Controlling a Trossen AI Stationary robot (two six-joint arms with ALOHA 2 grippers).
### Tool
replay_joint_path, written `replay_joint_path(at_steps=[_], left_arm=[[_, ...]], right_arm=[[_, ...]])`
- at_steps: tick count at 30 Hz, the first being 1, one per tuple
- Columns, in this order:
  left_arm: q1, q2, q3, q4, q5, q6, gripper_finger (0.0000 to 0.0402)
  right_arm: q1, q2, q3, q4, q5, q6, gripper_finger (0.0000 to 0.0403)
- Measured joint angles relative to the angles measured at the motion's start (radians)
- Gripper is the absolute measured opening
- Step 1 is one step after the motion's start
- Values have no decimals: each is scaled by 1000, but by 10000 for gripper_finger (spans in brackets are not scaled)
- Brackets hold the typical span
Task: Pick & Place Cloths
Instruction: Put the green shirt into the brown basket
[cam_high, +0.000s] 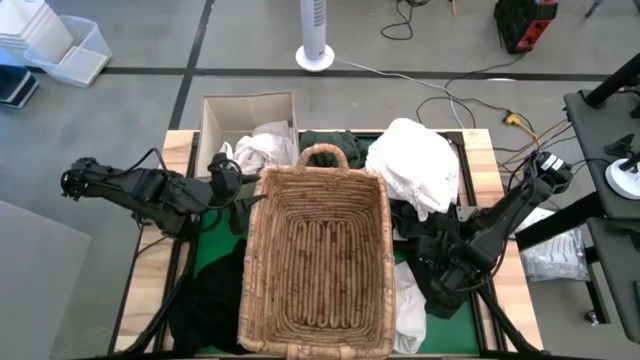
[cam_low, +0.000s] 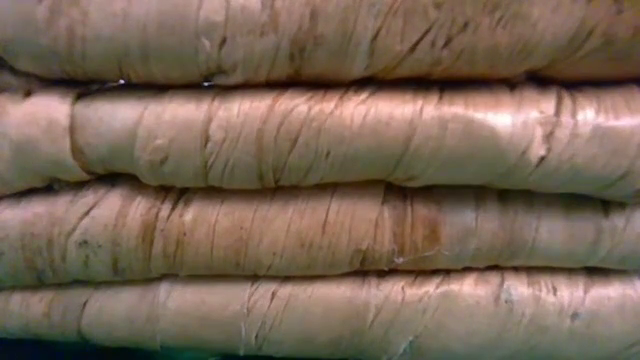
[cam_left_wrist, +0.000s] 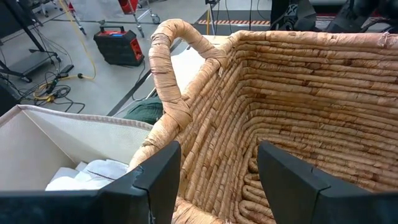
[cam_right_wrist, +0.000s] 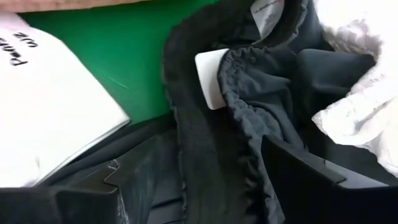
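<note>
My right gripper down over crumpled black fabric garment, fingers spread, nothing pinched. Garment lies directly under and ahead of fingertips, on bright green mat, beside right wall of woven wicker basket. Ruffled hem runs lengthwise between my fingers. White cloth touching its far edge. Basket lies to left of me. My left gripper also spread, empty, at basket's left rim; right arm nearer.

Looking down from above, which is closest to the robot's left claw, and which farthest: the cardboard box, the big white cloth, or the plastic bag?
From the left gripper:
1. Cardboard box, just behind it, at the table's back-left.
2. Big white cloth, across the wicker basket, back-right.
3. Clear plastic bag, farthest, off the table's right edge.
</note>
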Motion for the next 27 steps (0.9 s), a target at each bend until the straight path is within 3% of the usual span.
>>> replay_joint_path(at_steps=[14, 27], left_arm=[[0, 0, 0, 1, -14, 12, 190], [0, 0, 0, 39, -374, 229, 190]], right_arm=[[-13, 0, -75, 57, 25, 8, 275], [-13, 0, -75, 72, 23, 53, 277]])
